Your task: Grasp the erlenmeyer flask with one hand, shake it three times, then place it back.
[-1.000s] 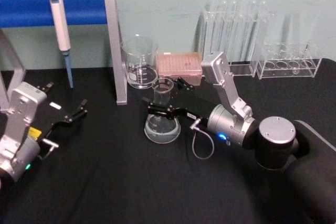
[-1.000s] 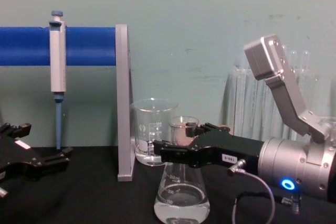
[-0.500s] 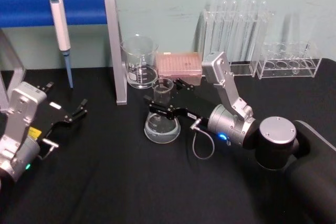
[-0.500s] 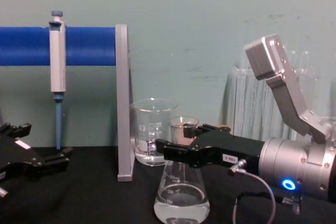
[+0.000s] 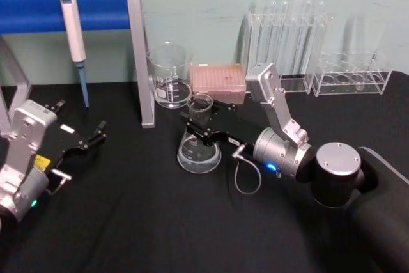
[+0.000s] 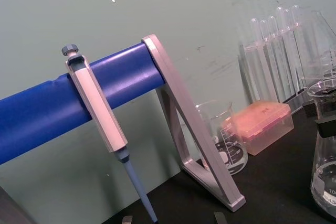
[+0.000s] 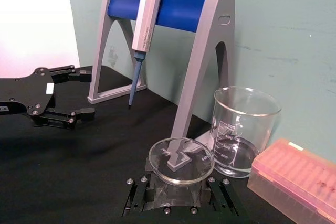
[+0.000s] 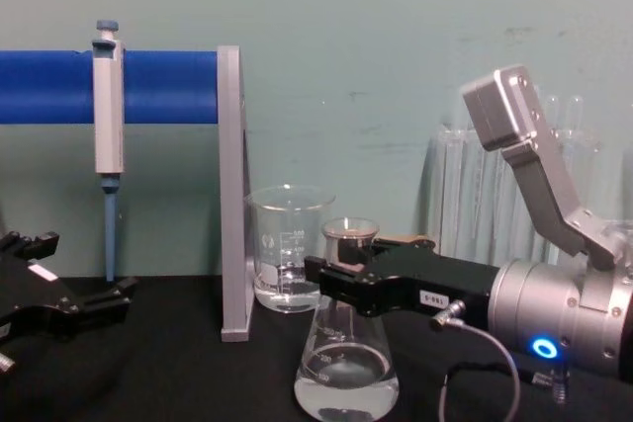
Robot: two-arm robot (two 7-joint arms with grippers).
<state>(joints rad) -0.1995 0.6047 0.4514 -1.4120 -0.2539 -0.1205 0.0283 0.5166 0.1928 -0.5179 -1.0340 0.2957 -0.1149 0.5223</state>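
The erlenmeyer flask (image 5: 199,151), clear glass with a little liquid in its wide base, stands upright at the middle of the black table, just in front of the beaker (image 5: 170,78). My right gripper (image 5: 195,126), black with a small white numbered label, reaches in from the right and is shut on the flask's neck below the rim. In the chest view its fingers clasp the neck of the flask (image 8: 346,382). The right wrist view looks down on the flask's mouth (image 7: 181,161) with a finger at each side. My left gripper (image 5: 96,133) rests open at the left, apart from the flask.
A blue-barred grey stand (image 5: 137,55) holds a pipette (image 5: 72,27) at the back left. A pink tip box (image 5: 219,79) sits behind the flask. Test tubes in a clear rack (image 5: 287,36) and a second clear rack (image 5: 354,71) line the back right.
The right gripper has closed and the flask has shifted slightly to the right. The left arm has not moved.
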